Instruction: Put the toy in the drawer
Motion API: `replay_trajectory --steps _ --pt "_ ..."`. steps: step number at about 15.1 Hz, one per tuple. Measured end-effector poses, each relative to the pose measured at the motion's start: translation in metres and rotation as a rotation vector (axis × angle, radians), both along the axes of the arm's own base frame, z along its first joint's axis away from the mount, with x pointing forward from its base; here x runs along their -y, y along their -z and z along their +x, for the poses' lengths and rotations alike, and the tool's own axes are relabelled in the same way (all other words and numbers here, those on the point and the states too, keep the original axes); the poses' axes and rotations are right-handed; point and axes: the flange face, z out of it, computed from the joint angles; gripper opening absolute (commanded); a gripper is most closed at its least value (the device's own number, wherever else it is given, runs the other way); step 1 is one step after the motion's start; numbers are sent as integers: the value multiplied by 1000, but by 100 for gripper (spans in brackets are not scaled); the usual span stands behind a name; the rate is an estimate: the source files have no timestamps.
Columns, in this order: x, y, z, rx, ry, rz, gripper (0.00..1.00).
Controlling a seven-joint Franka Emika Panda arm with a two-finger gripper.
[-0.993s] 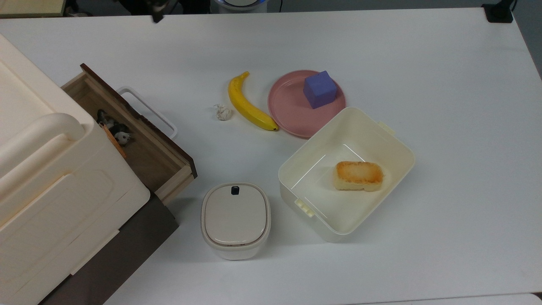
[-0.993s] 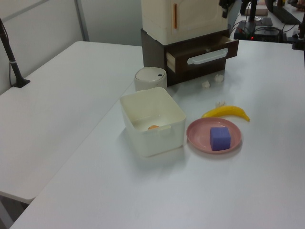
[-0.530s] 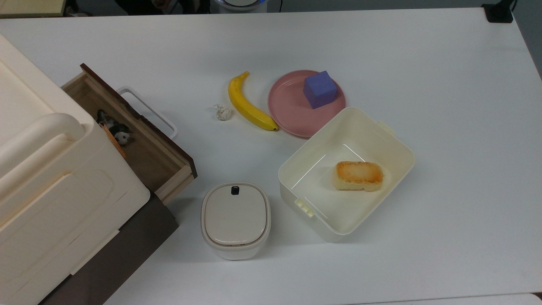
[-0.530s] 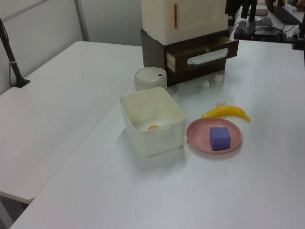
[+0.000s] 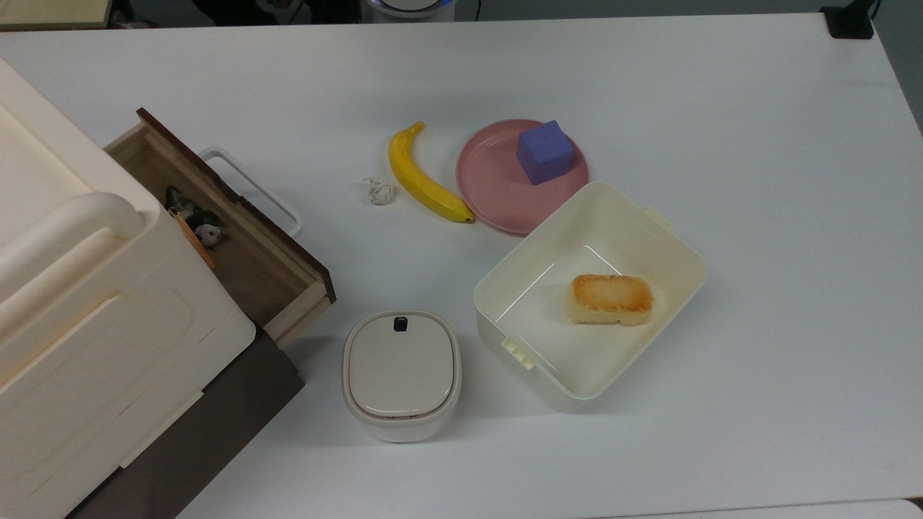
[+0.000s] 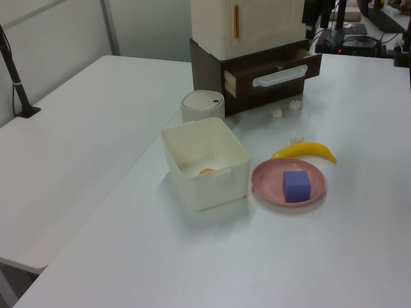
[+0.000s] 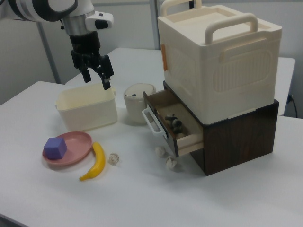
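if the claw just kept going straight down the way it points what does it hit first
Depth is unclear, so I can't tell what it would reach first. The claw hangs open, holding nothing.

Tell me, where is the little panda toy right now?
The panda toy lies inside the open wooden drawer, at the top view's left, beside a darker small toy and close under the big cream box.

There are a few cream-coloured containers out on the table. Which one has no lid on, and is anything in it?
The square bin beside the pink plate is open, with a toasted bread piece inside. The small round-cornered pot near the drawer is lidded.
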Motion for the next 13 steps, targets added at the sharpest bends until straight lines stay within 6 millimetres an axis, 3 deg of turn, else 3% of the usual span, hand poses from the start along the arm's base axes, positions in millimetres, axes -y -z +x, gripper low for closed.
replay_trajectory --steps 13 --pt "-1 -4 0 17 -22 85 100"
